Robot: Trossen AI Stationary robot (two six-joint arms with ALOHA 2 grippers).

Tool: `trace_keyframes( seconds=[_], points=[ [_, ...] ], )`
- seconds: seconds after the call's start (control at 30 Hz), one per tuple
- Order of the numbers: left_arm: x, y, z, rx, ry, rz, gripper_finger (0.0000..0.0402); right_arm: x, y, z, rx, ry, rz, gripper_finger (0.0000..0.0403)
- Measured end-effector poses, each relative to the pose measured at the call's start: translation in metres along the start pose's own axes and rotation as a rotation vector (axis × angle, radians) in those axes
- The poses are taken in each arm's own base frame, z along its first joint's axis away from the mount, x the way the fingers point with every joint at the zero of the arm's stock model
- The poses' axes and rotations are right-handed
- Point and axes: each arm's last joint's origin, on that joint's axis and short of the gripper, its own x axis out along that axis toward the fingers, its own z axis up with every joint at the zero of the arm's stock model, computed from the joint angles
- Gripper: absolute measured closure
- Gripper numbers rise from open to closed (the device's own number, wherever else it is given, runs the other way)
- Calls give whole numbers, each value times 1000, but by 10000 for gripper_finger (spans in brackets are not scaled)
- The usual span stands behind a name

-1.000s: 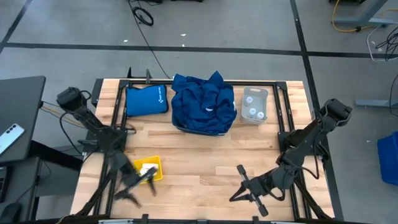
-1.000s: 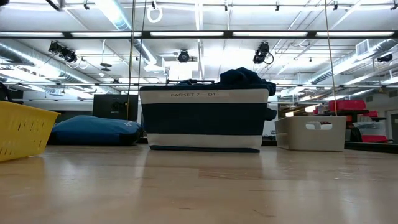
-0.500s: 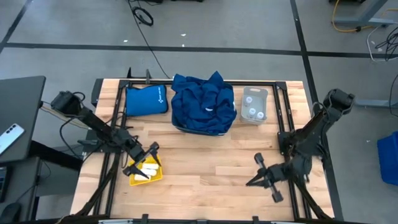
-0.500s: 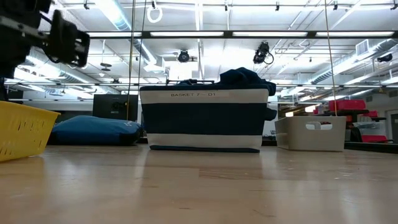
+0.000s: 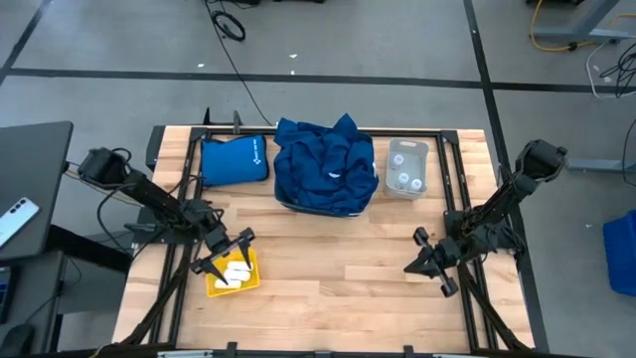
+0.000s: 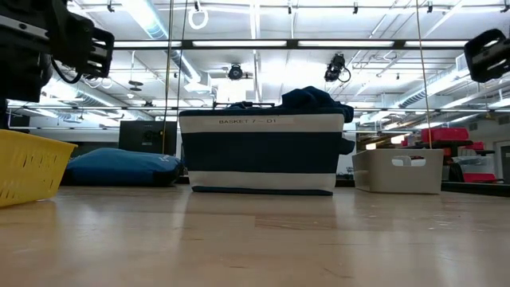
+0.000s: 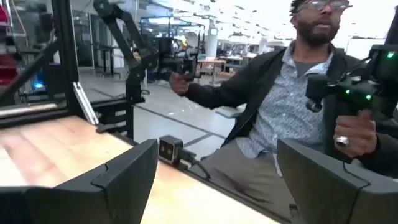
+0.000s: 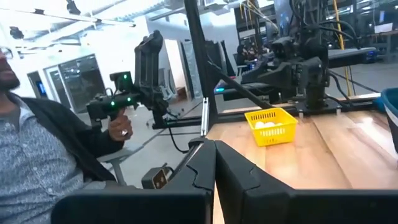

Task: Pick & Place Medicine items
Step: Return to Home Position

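swing home low and your wide-spread left end effector (image 5: 225,261), just above the yellow tray (image 5: 252,282), could clip its rim; right end effector (image 5: 425,261) is pinched closed, well apart.

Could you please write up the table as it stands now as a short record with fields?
left gripper: open, empty, over the yellow tray
right gripper: shut, empty, above bare wood, front right
yellow tray: front left, holds pale packs
grey bin: back right, holds round whitish bottles
blue bin: back middle, heaped with blue gowns
blue pouch: back left, lying flat
person: beyond the table's front edge, holding control handles
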Motion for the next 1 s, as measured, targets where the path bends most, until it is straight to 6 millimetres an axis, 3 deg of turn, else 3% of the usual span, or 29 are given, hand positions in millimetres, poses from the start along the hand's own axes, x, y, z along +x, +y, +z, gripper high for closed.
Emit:
trace_keyframes(
  seconds=[0.3, 0.63, 0.8, 1.0],
  points=[
    [-8, 19, 10, 23, -22, -53, 70, -1, 4, -2, -59, 28, 161, 387],
    [-23, 26, 27, 73, -98, 87, 70, 0, 4, -1, -53, 14, 126, 387],
    [-36, 29, 25, -19, -43, 192, 70, 0, 0, -2, -60, 14, 18, 387],
    [-42, 28, 24, 34, 2, 344, 70, 0, -4, -5, -83, 38, -128, 387]
  ],
)
